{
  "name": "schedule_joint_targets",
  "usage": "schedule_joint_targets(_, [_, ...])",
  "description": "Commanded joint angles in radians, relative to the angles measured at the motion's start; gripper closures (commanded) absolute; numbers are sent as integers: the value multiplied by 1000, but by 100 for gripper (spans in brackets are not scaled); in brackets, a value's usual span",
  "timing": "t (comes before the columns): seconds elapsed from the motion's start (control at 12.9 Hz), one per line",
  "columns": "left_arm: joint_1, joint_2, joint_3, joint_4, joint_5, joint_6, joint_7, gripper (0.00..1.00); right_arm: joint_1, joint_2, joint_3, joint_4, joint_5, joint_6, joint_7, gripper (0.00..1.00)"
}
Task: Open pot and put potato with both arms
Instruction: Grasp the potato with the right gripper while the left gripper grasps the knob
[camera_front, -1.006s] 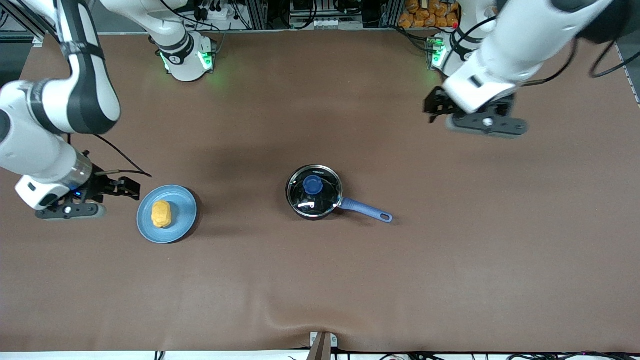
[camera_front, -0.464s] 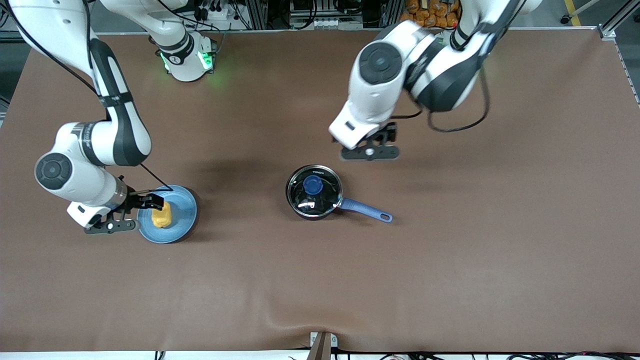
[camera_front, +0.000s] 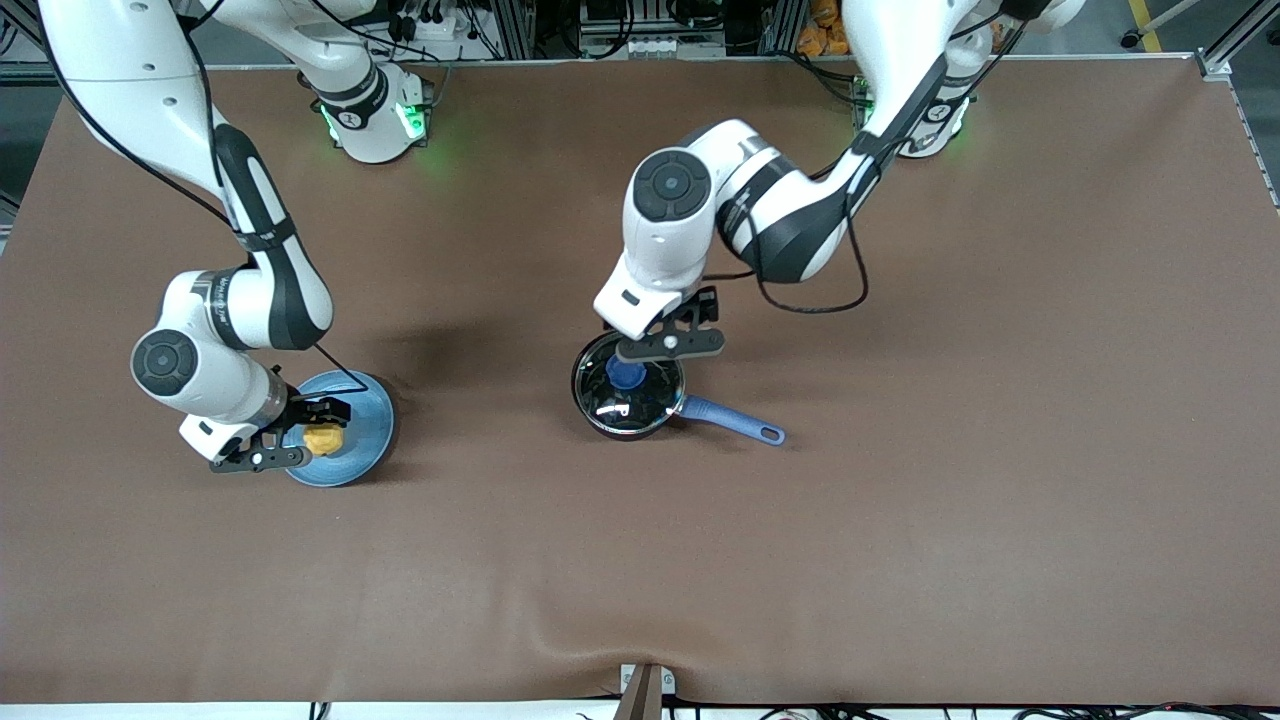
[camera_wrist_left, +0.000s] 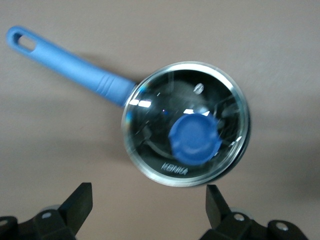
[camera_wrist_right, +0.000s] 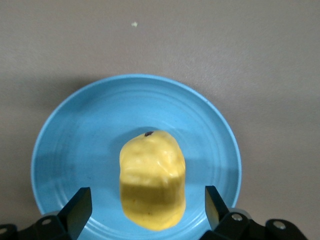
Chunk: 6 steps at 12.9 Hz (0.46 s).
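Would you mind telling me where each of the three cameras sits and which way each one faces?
Front view: high across the table, facing both arms' bases; shows the left gripper over the pot and the right gripper over the potato on the plate.
Left wrist view: on the left arm's wrist, looking down on the lidded pot; its own open fingertips show.
Right wrist view: on the right arm's wrist, looking down on potato and plate; own open fingertips show.
Shared: front and left wrist both show the pot.
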Motion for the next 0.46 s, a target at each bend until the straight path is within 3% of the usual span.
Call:
schedule_joint_targets(0.0, [-101,67,111,90,27,67,-69,0,-14,11,8,-9,19,15,-20,0])
schedule_joint_targets(0.39, [-125,134,134,90,27,206,-216,0,-9,45,6,-27,21,89,-20,0])
